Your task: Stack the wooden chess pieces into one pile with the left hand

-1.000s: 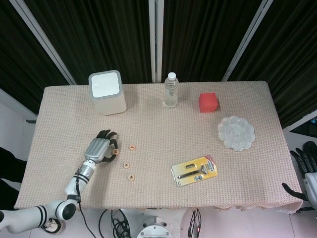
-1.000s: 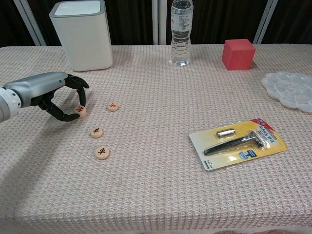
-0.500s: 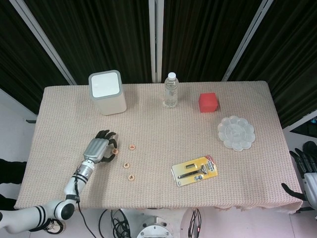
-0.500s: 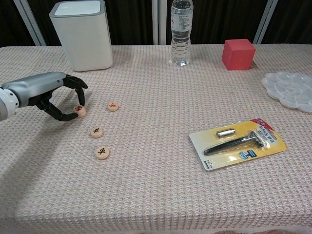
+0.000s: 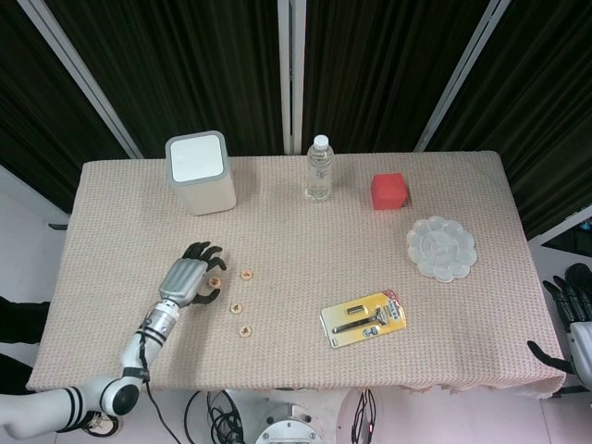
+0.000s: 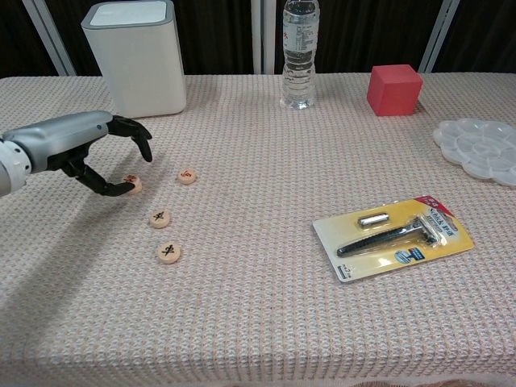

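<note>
Left hand is hovering, fingers apart, thumb touching the leftmost chess piece. I am positioning for a pinch; nothing is being held.

Left robot hand low, fingers spread.

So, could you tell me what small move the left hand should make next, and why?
Probably move the open hand to the next chess piece. The left hand has its thumb tip at the leftmost piece, but the other fingers are raised off it, so it is not gripped. All four pieces lie apart on the table, none stacked.
</note>
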